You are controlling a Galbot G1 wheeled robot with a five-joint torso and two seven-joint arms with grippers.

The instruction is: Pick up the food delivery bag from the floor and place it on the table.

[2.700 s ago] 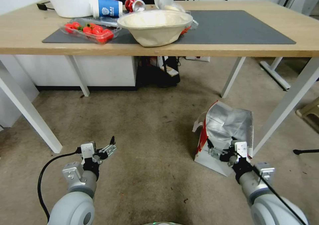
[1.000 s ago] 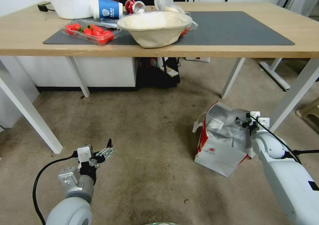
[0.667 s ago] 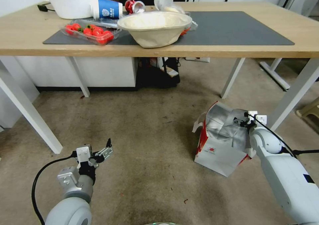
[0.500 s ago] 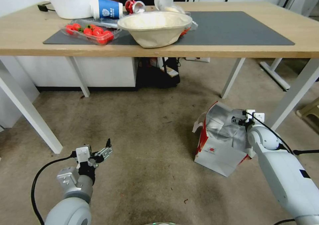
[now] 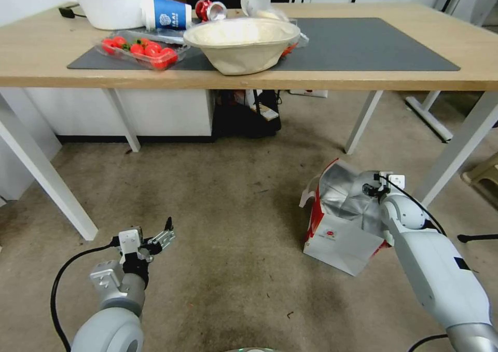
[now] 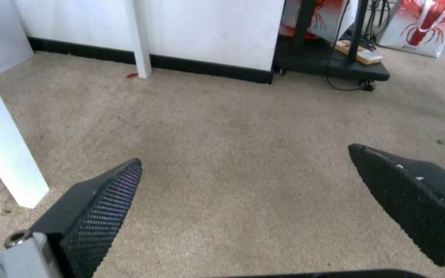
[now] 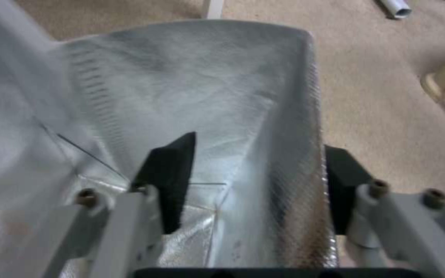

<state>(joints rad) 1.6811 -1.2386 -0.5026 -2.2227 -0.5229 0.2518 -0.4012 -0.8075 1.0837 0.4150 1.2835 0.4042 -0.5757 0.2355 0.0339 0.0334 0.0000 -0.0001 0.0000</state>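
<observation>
One wall of the food delivery bag [image 5: 342, 222] is straddled by the right gripper [image 7: 253, 185]: in the right wrist view one black finger is seen inside against the silver foil lining, the other outside the same wall, with the wall's rim running up between them. The jaws are parted and not yet pressed onto the foil. The bag is standing on the floor [image 5: 233, 196], mouth open and turned upward, leaning a little, just in front of the right-hand leg of the table [image 5: 41, 45] and below the tabletop's front edge.

The coming closure is judged to turn on this single relation: the wall lies between the fingers, so that a grip can be taken by shutting them across its thickness, and the thin foil-lined paper may crumple or slip if the hold is shallow. The lift would then be made up and away from the floor toward the tabletop.

The left gripper [image 5: 158, 235] is held low over the floor, well apart from the bag, its fingers spread and empty; the right arm is by far the nearer.
</observation>
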